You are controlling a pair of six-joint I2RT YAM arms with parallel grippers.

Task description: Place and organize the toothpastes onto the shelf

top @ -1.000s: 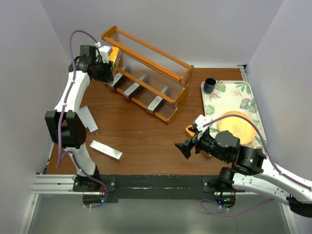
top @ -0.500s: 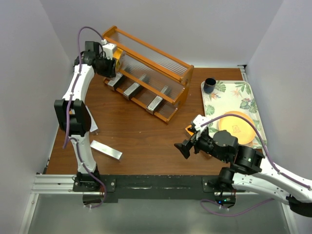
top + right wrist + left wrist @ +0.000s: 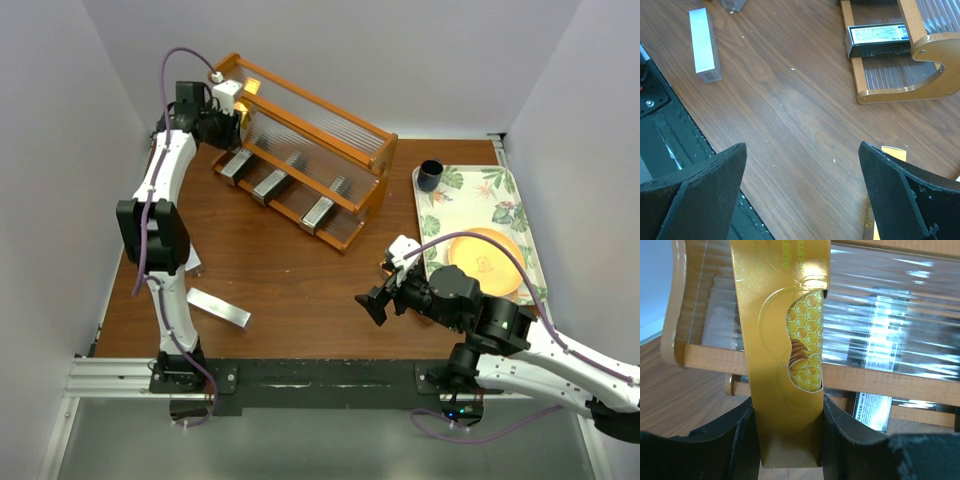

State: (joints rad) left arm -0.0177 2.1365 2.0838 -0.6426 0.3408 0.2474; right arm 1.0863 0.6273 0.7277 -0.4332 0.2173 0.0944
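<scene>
The shelf (image 3: 318, 122), an orange-brown stepped rack with clear ribbed panels, stands at the back of the table. Three silver toothpastes (image 3: 270, 184) lie on its lowest tier. My left gripper (image 3: 236, 102) is up at the shelf's top left corner, shut on a gold-orange toothpaste carton (image 3: 785, 365) with a honeycomb print; the carton stands in front of the shelf's rails (image 3: 880, 381). A silver carton (image 3: 218, 307) lies on the table at front left, and another (image 3: 185, 246) is partly behind the left arm. My right gripper (image 3: 801, 150) hovers open over bare wood, with an orange carton (image 3: 894, 151) at its right finger.
A leaf-patterned tray (image 3: 500, 190) at the right holds a dark cup (image 3: 430, 175) and an orange plate (image 3: 485, 262). Walls close in the left, back and right sides. The right end of the shelf (image 3: 935, 75) with a silver carton (image 3: 877, 37) shows ahead of the right gripper.
The left arm has carried the orange carton slightly up at the shelf's top left corner. The right gripper has shifted slightly left and stays open.
</scene>
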